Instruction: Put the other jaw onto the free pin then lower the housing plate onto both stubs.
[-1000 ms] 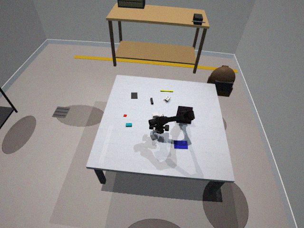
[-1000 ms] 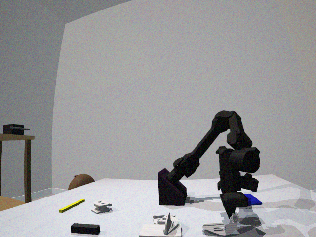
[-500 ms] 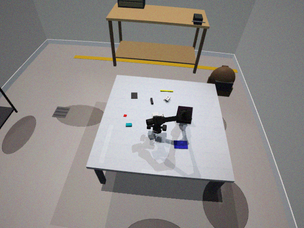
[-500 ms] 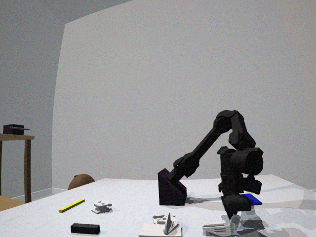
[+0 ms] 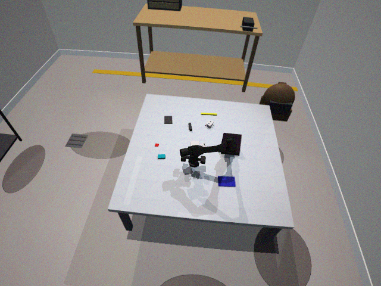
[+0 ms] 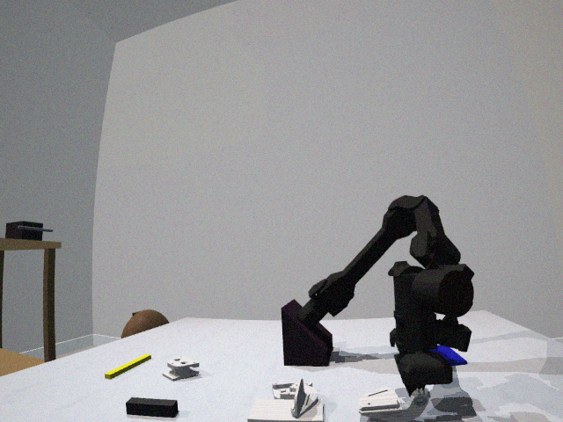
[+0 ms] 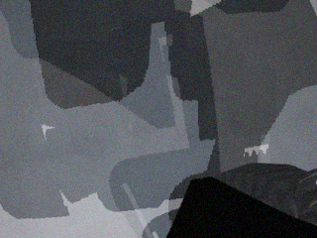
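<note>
- Fingers (image 5: 193, 165) (image 6: 412, 389) closed together, gripping nothing visible, their tips right by a white slotted piece (image 6: 379, 403) on the surface (image 5: 255, 190) (image 6: 218, 331).
- White base (image 5: 194, 143) (image 6: 270, 411) well apart from the blue block (image 5: 226, 181) (image 6: 449, 355).
- Meshing: cannot tell.

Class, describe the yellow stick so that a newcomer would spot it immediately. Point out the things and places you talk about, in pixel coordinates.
On the white table (image 5: 246, 196) (image 6: 204, 336), go to the side nearest the wooden bench (image 5: 196, 19) (image 6: 48, 294). There lies a thin, straight yellow stick (image 5: 209, 114) (image 6: 127, 366). Its neighbours differ: the black block (image 5: 190, 126) (image 6: 151, 407) is shorter and thicker.
</note>
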Controlling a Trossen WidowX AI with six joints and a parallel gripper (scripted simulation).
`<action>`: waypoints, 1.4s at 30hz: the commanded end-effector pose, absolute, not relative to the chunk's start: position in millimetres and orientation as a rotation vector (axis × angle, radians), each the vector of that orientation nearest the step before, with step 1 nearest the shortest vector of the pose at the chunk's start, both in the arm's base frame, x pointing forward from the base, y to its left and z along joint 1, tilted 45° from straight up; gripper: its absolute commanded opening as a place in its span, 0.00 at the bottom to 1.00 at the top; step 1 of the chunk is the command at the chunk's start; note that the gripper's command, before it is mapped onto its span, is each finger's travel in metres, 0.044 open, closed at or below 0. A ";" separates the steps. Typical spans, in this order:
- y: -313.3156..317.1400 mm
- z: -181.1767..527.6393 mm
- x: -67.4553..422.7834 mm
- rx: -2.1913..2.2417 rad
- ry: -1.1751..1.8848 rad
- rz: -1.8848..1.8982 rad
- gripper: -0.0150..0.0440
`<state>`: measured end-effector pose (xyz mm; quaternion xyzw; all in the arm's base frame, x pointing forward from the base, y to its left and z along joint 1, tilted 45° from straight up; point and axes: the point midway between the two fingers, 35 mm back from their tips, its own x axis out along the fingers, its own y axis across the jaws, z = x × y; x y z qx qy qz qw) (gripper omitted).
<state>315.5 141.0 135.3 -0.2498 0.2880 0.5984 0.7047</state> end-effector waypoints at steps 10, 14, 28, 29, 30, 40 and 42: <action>138.4 137.5 325.6 -0.557 0.633 1.330 0.25; 117.1 156.8 321.4 -0.559 0.640 1.329 0.25; 102.1 169.7 317.1 -0.556 0.648 1.322 0.57; 102.1 169.7 317.1 -0.556 0.648 1.322 0.61; 102.1 169.7 317.1 -0.556 0.648 1.322 0.65; 102.1 169.7 317.1 -0.556 0.648 1.322 1.00; 102.1 169.7 317.1 -0.556 0.648 1.322 1.00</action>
